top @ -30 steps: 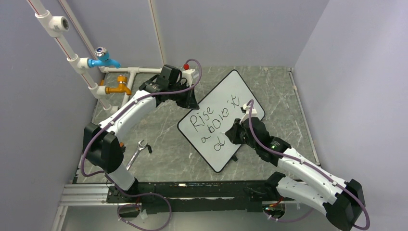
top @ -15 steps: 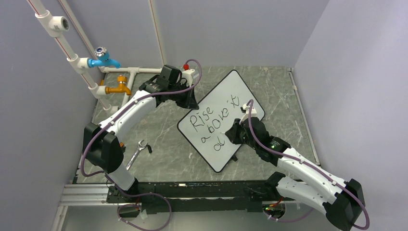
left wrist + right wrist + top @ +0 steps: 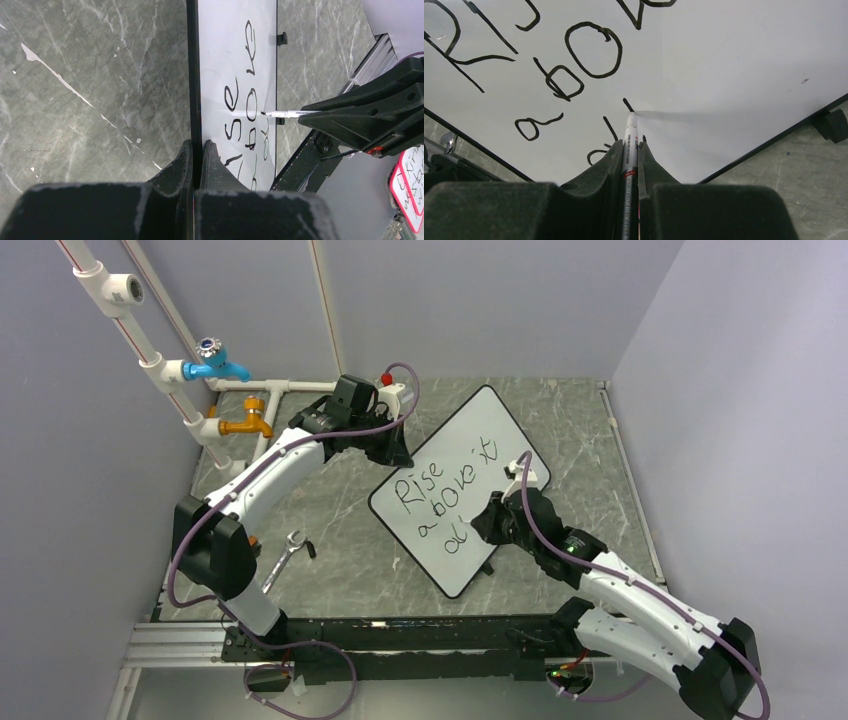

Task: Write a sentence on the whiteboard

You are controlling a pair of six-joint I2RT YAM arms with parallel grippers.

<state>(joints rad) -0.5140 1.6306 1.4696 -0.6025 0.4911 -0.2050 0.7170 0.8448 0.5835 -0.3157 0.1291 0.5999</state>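
Marker (image 3: 629,131), thin and white, pinched by the right end effector (image 3: 630,146), touches the black-rimmed white whiteboard (image 3: 478,415). The left end effector (image 3: 197,145) clamps its rim.

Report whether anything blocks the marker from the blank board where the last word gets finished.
Nothing visible does. The right gripper holds the marker with its tip right at the whiteboard, beside the last strokes of the sentence; the white surface beyond is bare. The left gripper clamps the board's rim, away from the tip.
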